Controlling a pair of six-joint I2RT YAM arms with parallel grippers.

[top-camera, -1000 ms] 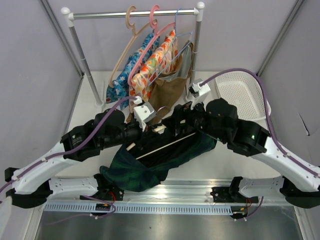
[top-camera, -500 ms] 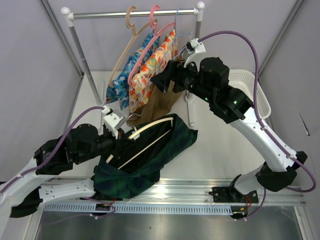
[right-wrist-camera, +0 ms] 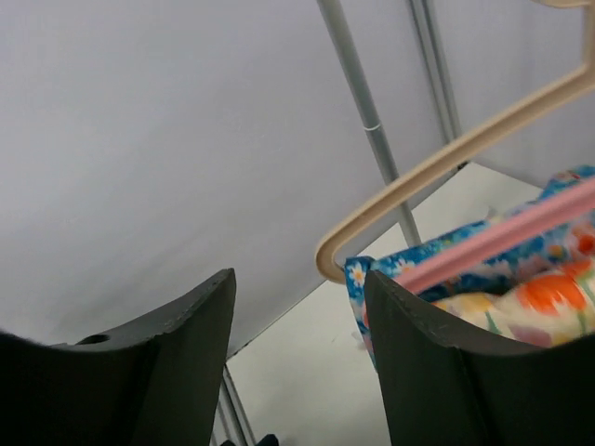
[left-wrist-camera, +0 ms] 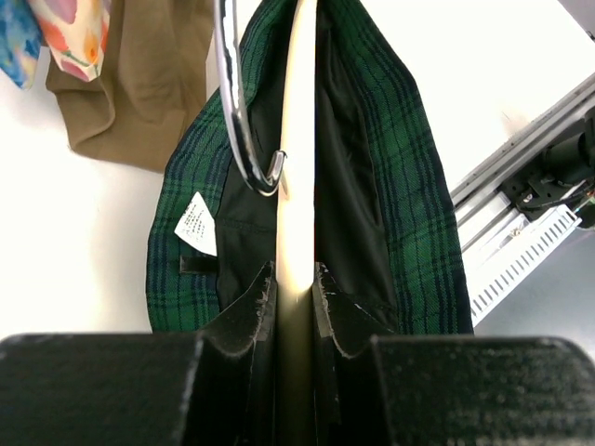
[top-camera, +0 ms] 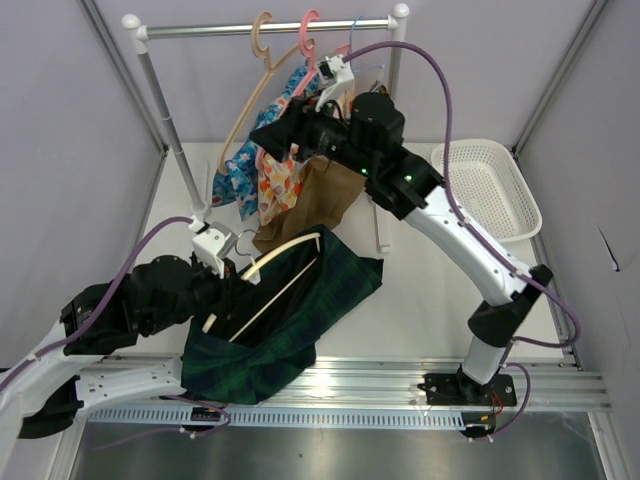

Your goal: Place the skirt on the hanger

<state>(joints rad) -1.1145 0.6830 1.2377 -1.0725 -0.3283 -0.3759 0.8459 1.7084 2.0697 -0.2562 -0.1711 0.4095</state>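
The dark green plaid skirt (top-camera: 310, 310) is held up above the table with the pale cream hanger (top-camera: 290, 247) inside its waist. In the left wrist view the hanger's arm (left-wrist-camera: 297, 186) runs straight out from between my jaws, with its metal hook (left-wrist-camera: 237, 121) above and the skirt (left-wrist-camera: 409, 186) draped on both sides. My left gripper (top-camera: 232, 292) is shut on the hanger arm. My right gripper (top-camera: 268, 140) is open and empty, raised at the hanging clothes, well away from the skirt; its fingers (right-wrist-camera: 177, 344) frame wall, the tan hanger's end and the edge of the blue floral garment.
A clothes rail (top-camera: 270, 28) at the back carries a tan hanger (top-camera: 262, 50), a pink hanger (top-camera: 310, 40), a blue floral garment (top-camera: 235, 175), an orange floral one (top-camera: 285, 170) and a brown garment (top-camera: 325, 195). A white basket (top-camera: 490, 190) stands at the right.
My right arm has lifted off the skirt and swung up and left to the rail. My left gripper has drawn the hanger and skirt toward the near left.
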